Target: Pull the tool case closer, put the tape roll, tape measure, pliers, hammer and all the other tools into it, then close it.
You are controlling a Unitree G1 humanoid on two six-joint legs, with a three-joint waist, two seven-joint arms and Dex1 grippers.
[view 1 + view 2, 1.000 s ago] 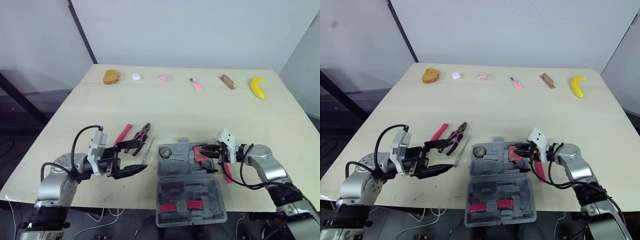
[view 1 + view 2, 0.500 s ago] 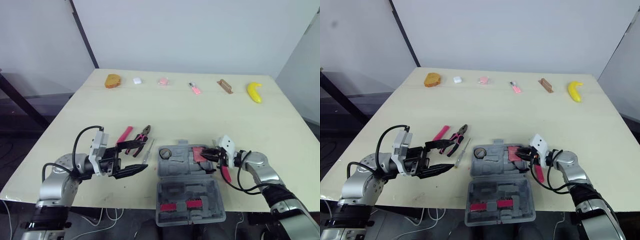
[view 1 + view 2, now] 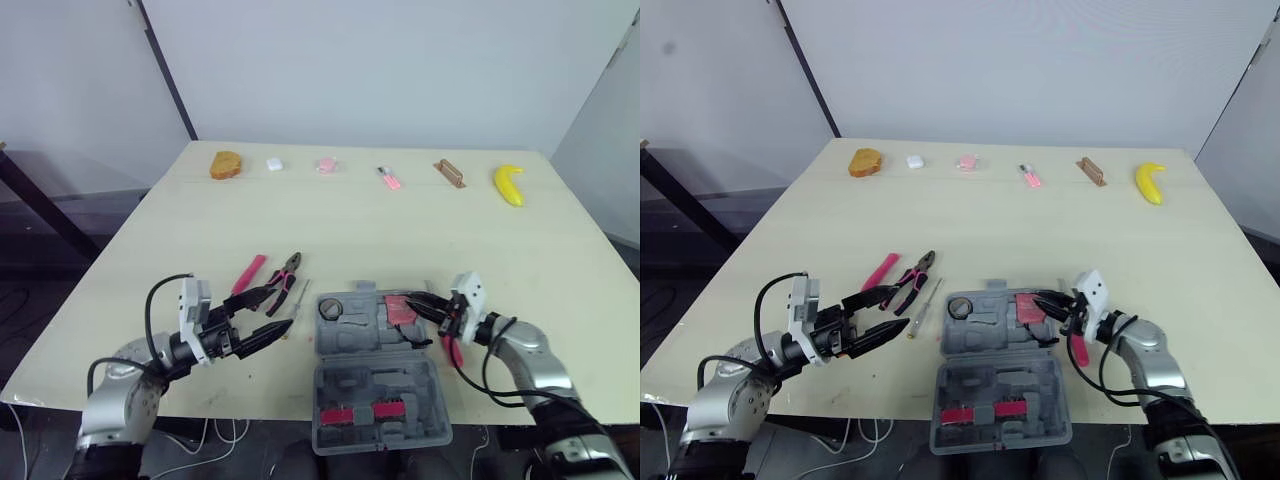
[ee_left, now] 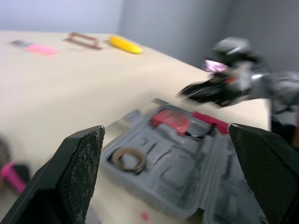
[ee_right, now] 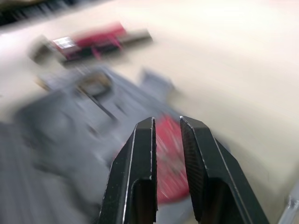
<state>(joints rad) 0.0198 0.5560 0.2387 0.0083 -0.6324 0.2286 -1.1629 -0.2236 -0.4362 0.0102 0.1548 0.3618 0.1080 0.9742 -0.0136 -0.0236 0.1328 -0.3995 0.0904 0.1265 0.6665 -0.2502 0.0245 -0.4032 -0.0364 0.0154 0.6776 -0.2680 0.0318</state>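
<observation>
Open tool case (image 3: 372, 346) at the tabletop's near edge, a gripper on each side.
The left gripper (image 3: 281, 309), fingers spread wide and empty, hovers near the pliers (image 3: 281, 279) off the case's left side. The right gripper (image 3: 414, 303), fingers a narrow gap apart and gripping nothing, points at the red tape measure (image 3: 397, 309) lying in the case's right end; the tape roll (image 3: 331, 306) sits in its left end. A pink handle (image 3: 455, 352) beside the case is partly hidden under the right arm.
</observation>
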